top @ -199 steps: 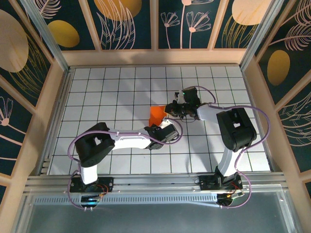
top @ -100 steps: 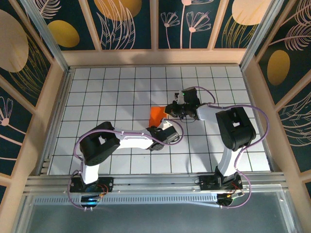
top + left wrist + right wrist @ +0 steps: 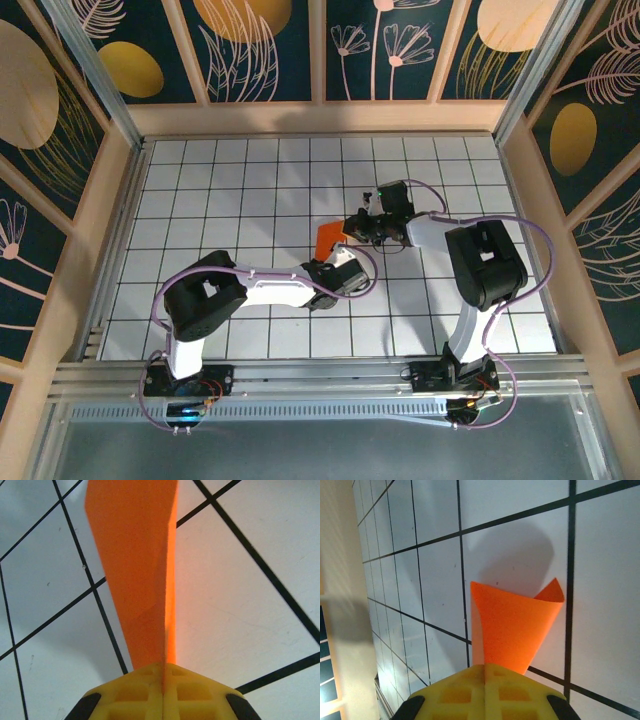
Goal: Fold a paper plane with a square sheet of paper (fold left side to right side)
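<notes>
We are gripping the square sheet of paper (image 3: 328, 237) with both grippers at once. The left gripper (image 3: 333, 258) is pressing its yellow fingers (image 3: 130, 697) together on one end of the sheet. In the left wrist view the orange paper is coming straight out of the seam between them, doubled on itself, with a sharp edge running away from the fingertips. The right gripper (image 3: 354, 226) is pinching the opposite end, jaws closed. Just ahead of its fingertips the paper is curling into an open cone and throwing a shadow on the white gridded table (image 3: 230, 190) beyond. The sheet is spanning the short gap between the two grippers.
</notes>
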`<state>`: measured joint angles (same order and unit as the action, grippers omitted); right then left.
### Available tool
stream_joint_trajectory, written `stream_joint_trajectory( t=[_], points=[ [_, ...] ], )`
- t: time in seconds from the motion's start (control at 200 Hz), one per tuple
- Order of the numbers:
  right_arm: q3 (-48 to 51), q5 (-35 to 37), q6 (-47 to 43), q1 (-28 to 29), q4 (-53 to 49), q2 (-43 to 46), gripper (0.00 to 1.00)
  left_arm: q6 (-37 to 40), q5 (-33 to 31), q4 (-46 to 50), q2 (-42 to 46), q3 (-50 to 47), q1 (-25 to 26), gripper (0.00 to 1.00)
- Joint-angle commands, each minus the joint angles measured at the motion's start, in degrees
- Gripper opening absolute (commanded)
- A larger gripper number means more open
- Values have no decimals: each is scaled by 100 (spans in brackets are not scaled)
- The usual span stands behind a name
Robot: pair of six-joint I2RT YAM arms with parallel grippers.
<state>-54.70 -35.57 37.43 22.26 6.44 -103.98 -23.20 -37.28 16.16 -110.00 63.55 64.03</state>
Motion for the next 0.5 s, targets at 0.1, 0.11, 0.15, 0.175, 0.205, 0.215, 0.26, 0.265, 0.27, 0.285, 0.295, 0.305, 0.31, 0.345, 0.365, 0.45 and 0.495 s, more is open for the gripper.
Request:
stream_joint_trajectory(
  t=[0.1, 0.11, 0.15, 0.175, 0.205, 0.215, 0.26, 0.265, 0.27, 0.285, 0.295, 0.305, 0.31, 0.345, 0.365, 0.45, 0.495],
  points=[
    [282, 584, -289, -374, -169, 676, 21, -123, 526, -330, 101, -138, -165, 5],
    [290, 619, -304, -394, -204, 708, 22, -123, 561, -345, 99, -147, -163, 5],
    [300, 786, -408, -458, -353, 819, 25, -115, 658, -404, 119, -166, -189, 5],
    [301, 892, -479, -491, -457, 891, 27, -114, 711, -424, 119, -176, -210, 5],
    [301, 1032, -558, -546, -569, 959, 29, -106, 780, -442, 119, -176, -228, 5],
    [297, 1060, -585, -571, -610, 983, 29, -106, 796, -446, 119, -176, -236, 5],
    [317, 1193, -684, -640, -729, 1087, 30, -91, 898, -478, 120, -176, -250, 5],
    [314, 1206, -693, -647, -743, 1093, 30, -85, 915, -480, 119, -176, -255, 5],
    [321, 1213, -702, -654, -751, 1101, 31, -82, 928, -486, 119, -176, -257, 5],
    [325, 1240, -722, -675, -791, 1131, 31, -80, 967, -497, 115, -176, -267, 5],
    [336, 1258, -733, -689, -804, 1151, 31, -73, 996, -504, 111, -176, -272, 5],
    [343, 1271, -743, -712, -813, 1170, 31, -71, 1023, -512, 108, -176, -274, 5],
    [353, 1276, -749, -718, -825, 1179, 31, -66, 1035, -510, 105, -176, -280, 5],
    [387, 1297, -778, -778, -845, 1242, 31, -53, 1104, -533, 89, -176, -294, 4],
    [404, 1295, -789, -812, -860, 1274, 31, -53, 1141, -540, 89, -176, -302, 4],
    [511, 1292, -828, -923, -871, 1393, 31, -53, 1243, -552, 90, -175, -353, 3],
    [551, 1273, -859, -973, -887, 1439, 32, -53, 1349, -578, 122, -183, -400, 3]
  ],
)
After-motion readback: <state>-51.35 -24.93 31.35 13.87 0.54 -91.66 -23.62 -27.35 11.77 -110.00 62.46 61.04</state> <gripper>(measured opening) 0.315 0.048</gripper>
